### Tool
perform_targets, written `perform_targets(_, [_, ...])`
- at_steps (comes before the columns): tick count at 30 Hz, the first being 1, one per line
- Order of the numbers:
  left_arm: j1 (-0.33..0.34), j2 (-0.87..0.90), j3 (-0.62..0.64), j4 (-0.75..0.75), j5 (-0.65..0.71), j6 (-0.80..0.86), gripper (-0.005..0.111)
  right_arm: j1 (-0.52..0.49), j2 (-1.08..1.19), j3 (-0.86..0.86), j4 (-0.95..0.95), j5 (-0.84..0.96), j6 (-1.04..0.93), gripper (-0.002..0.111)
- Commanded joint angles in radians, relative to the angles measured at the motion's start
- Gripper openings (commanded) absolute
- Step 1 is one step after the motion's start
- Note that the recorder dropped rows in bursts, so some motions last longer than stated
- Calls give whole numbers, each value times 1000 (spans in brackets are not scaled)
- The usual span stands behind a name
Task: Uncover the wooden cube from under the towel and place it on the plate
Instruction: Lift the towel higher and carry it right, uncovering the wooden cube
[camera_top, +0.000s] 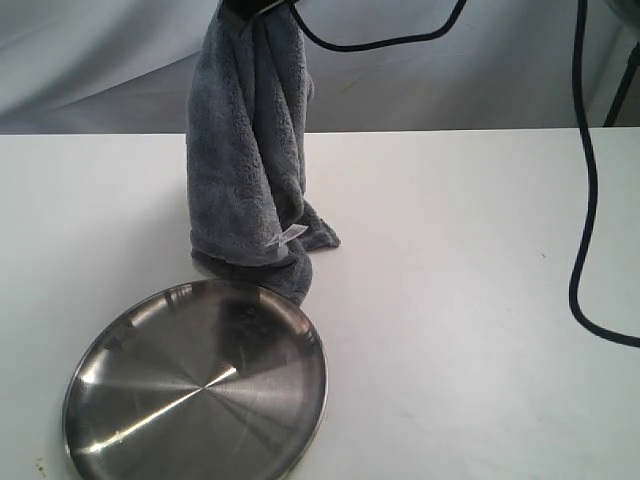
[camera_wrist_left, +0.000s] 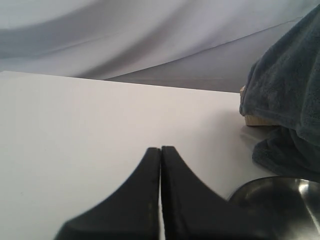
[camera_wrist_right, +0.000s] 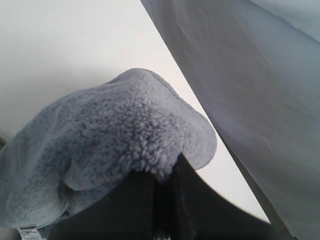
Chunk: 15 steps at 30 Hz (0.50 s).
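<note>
The dark grey towel (camera_top: 245, 150) hangs in a tall bunch, and its lower folds still rest on the white table. My right gripper (camera_top: 250, 8) is shut on its top at the upper edge of the exterior view; up close the fluffy towel (camera_wrist_right: 115, 130) is pinched in the right gripper (camera_wrist_right: 167, 167). Only a pale sliver of the wooden cube (camera_wrist_left: 251, 120) shows, under the towel's (camera_wrist_left: 287, 85) edge in the left wrist view; in the exterior view the cloth hides it. The steel plate (camera_top: 195, 385) lies just in front of the towel. Over the table near the plate's rim (camera_wrist_left: 280, 200), my left gripper (camera_wrist_left: 160, 148) is shut and empty.
A black cable (camera_top: 580, 200) hangs down at the right and curls onto the table. Another cable (camera_top: 380, 42) loops to the right of the towel's top. A grey cloth backdrop (camera_top: 100, 60) stands behind the table's far edge. The towel's white tag (camera_top: 290, 236) dangles near its lower folds.
</note>
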Motion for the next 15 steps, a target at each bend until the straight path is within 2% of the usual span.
perform_targets(1, [2,-5,5,-8,-7,-5,2,-3,-15,-7,0,-18,1,0])
perform_targets(9, [2,-5,5,-8,-7,-5,2,-3,-15,-7,-11,-18,1,0])
perform_targets(15, [2,-5,5,-8,-7,-5,2,-3,-15,-7,-151,-18,32,0])
